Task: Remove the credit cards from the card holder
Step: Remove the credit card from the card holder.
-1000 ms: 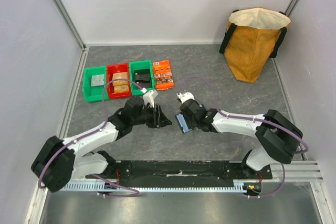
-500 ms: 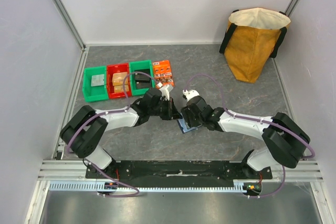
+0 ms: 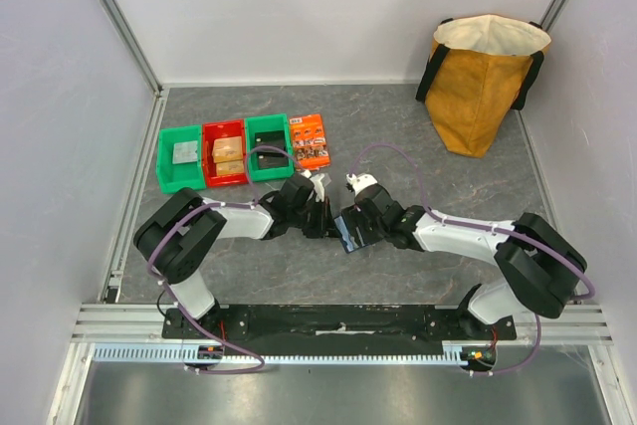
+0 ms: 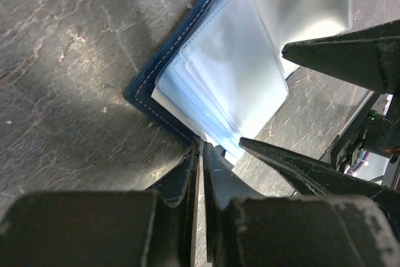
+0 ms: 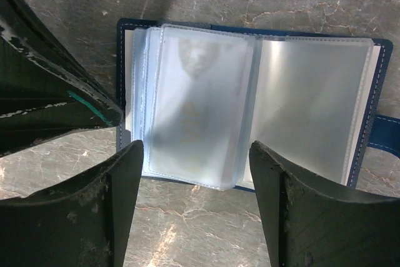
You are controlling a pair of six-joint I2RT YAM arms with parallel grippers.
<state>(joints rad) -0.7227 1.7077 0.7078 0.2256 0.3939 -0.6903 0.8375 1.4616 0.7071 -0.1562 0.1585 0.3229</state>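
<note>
The navy card holder [image 3: 348,235] lies open on the table between both grippers. Its pale clear sleeves [image 5: 206,104] are fanned out, and its tab [image 5: 386,137] sticks out on the right. A credit card [image 5: 195,114] with tan-gold print shows faintly through the top sleeve. My left gripper [image 4: 200,146] is shut, its tips at one edge of the holder's cover [image 4: 164,67]; in the right wrist view its fingers [image 5: 75,107] reach in from the left. My right gripper [image 5: 195,149] stands open, one finger on each side of the sleeves' near edge, touching nothing.
At the back left stands a row of bins: green [image 3: 165,164], red [image 3: 207,158], green [image 3: 251,149]. An orange printed packet [image 3: 310,140] lies beside them. A tan bag [image 3: 483,82] with dark handles stands at the back right.
My left arm swung in from the left to the holder and its jaws closed. My right gripper opened, and the holder went from held to lying open on the table.
</note>
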